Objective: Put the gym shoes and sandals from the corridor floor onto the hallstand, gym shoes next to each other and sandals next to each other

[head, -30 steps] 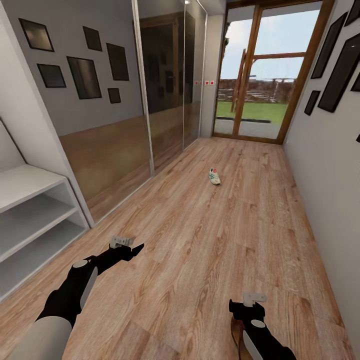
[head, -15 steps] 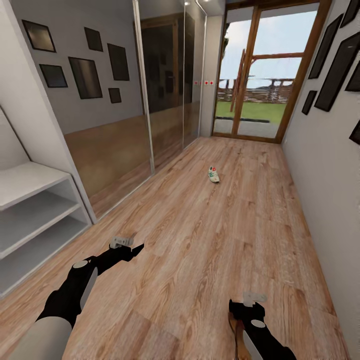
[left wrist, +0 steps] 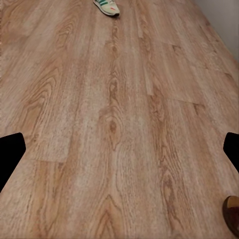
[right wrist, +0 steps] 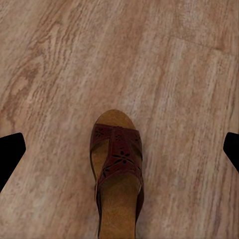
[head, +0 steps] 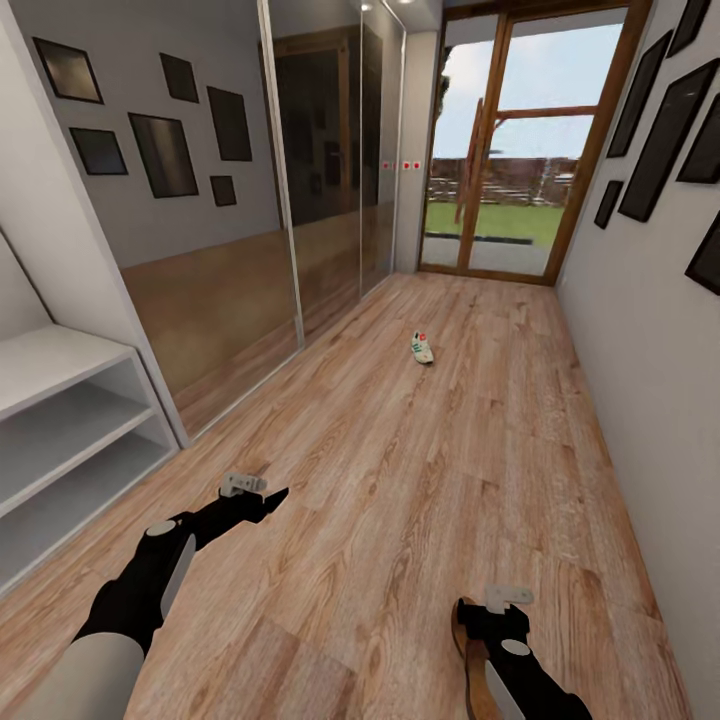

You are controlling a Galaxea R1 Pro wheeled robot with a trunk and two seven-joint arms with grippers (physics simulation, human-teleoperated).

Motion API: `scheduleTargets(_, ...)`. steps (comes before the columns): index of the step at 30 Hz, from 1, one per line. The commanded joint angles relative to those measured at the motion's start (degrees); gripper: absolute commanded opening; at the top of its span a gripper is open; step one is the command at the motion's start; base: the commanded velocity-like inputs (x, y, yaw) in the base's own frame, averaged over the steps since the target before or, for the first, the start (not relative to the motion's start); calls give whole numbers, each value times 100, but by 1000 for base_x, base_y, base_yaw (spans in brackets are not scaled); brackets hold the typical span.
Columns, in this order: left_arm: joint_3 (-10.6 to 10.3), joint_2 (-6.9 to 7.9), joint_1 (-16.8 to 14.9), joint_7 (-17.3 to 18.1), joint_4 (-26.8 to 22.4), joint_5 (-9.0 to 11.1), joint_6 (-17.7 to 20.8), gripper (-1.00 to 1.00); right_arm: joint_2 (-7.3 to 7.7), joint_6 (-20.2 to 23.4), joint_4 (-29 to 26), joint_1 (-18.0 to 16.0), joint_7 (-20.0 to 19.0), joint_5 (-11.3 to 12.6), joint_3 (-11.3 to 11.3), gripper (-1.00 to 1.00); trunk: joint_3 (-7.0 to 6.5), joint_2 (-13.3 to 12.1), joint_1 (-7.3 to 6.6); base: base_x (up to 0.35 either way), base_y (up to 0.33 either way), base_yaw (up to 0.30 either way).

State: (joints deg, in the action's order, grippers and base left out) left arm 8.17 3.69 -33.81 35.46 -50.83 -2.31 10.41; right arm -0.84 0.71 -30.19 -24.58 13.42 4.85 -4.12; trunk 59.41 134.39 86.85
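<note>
Directly beneath the open right gripper (right wrist: 119, 149), 1 sandal (right wrist: 117, 174).

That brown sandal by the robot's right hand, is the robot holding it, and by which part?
No. The sandal lies flat on the wooden floor between the right hand's spread, open fingers, which do not touch it. The left hand is open over bare floor.

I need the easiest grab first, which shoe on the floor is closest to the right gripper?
The brown sandal, lying directly under the right gripper; the white gym shoe lies far down the corridor.
</note>
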Motion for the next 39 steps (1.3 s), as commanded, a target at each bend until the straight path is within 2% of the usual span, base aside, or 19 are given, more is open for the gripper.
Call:
scheduleTargets(1,23,-3,-4,40,-10,-23,47,100,5,8,-4,-3,47,51,-42,100,8,2,-1,-1,0,-3)
scheduleTargets(11,37,-28,-148,23,-21,-18,74,100,9,14,-4,-3,47,51,-36,100,77,2,-1,0,0,0)
scheduleTargets(17,35,-72,-201,22,-30,-15,177,100,13,16,-4,-3,47,51,-29,100,239,243,131,0,0,0)
scheduleTargets(33,29,-42,-205,29,-32,-15,224,100,14,16,9,-3,47,51,-21,100,671,884,482,0,0,0)
scheduleTargets(39,27,-43,-205,36,-35,-15,224,100,14,16,9,-3,47,51,-19,100,859,893,498,0,0,0)
